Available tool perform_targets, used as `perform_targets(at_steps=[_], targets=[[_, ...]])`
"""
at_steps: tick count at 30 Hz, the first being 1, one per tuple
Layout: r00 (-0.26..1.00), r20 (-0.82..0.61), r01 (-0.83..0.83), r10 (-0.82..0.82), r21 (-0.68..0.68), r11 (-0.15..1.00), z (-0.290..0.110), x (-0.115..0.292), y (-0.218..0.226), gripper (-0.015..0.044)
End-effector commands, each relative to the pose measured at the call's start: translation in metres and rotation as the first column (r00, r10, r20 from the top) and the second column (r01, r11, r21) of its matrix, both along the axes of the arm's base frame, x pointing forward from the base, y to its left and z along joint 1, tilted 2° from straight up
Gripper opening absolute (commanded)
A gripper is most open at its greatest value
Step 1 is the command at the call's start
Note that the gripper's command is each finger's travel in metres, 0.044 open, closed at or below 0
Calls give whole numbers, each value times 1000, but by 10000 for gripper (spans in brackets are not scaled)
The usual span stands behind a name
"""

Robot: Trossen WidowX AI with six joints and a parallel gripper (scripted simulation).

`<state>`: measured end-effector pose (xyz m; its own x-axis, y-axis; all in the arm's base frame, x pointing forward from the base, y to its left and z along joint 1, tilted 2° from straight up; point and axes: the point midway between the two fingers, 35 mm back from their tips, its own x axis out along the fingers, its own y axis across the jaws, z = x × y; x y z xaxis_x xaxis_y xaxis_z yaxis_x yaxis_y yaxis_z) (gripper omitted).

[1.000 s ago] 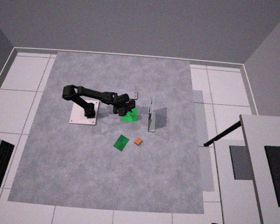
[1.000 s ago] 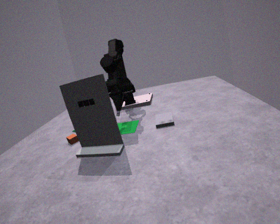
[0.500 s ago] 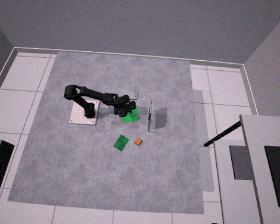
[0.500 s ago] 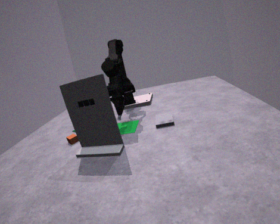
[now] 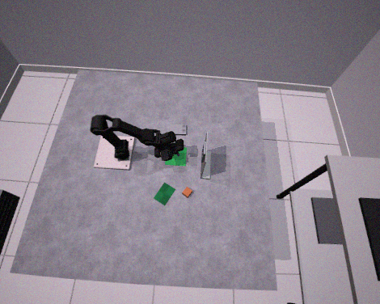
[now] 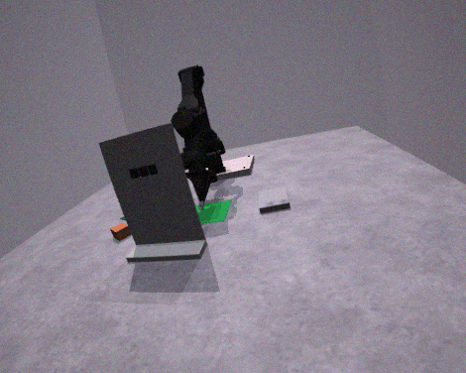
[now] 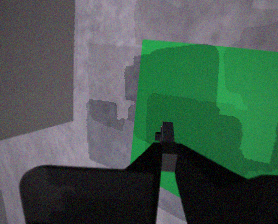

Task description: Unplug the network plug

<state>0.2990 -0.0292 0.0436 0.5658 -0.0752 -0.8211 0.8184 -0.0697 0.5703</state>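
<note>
My gripper (image 7: 166,150) is pointing down over the green square (image 7: 210,90), its jaws pinched on the plug (image 7: 167,131), a small dark sliver sticking out past the fingertips. In the wrist view the plug is showing against the green, so I am holding it above the square's near part; whether it is touching the table I cannot tell, since the exterior view is too coarse at the tip. From the top view my gripper (image 5: 174,148) is hanging at the square's (image 5: 180,158) left edge, with my arm reaching right from its white base plate (image 5: 102,161). The panel (image 6: 153,187) is standing upright on its foot just beside the square, its three sockets (image 6: 143,171) showing as dark slots near the top. A second, darker green patch (image 5: 164,193) and an orange block (image 5: 187,192) are lying nearer the camera, well apart from my gripper. A small grey slab (image 6: 274,198) is lying on the table (image 6: 356,252) to the right of the square.
</note>
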Motion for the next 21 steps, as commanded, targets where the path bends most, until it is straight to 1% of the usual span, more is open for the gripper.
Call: perform_targets(at_steps=[1, 21], targets=[[1000, -6, 3, -3, -2, 1000, -10, -3, -1, 0], [1000, -6, 3, -3, -2, 1000, -19, -2, 1, 0]])
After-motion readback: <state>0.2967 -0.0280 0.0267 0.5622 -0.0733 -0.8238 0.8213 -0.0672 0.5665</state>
